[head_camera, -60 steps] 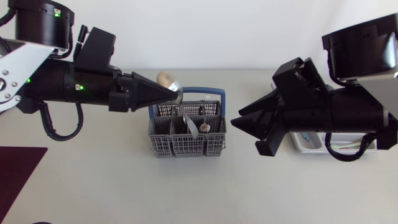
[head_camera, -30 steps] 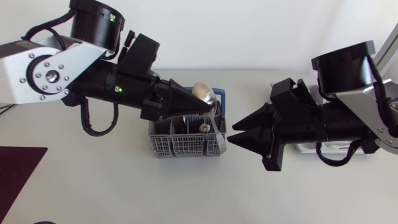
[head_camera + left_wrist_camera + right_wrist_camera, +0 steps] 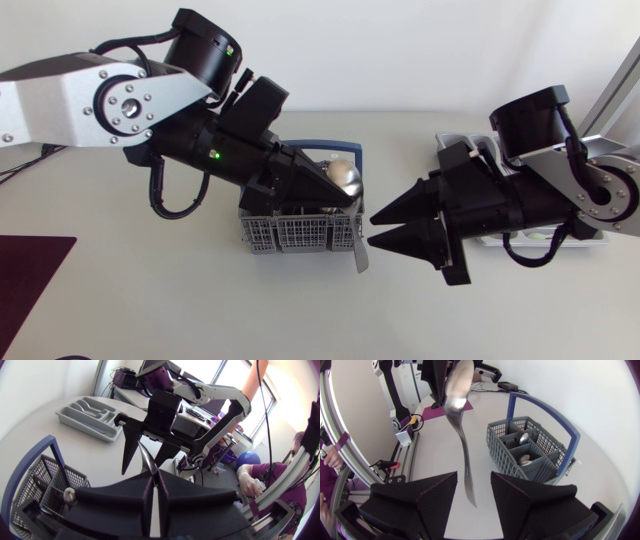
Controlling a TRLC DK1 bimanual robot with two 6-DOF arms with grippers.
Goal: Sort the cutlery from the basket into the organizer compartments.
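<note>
Black left claw (image 3: 330,193) was clamped on the spoon (image 3: 346,177) near its bowl, above the basket (image 3: 300,238). From there the handle slanted down and rightward, past the basket's corner. Its tip lay just ahead of the right claw (image 3: 372,231), whose fingers were partly open, ready, I judged, to take it.

Steel spoon (image 3: 462,435): clear of the table, pinched near the bowl in my left gripper (image 3: 152,480), with the handle pointing down past the basket's corner. Basket (image 3: 290,238): grey mesh, blue handle, upright, two more spoons (image 3: 525,457) inside. Organizer (image 3: 92,415): grey, several compartments, well apart from the basket.
</note>
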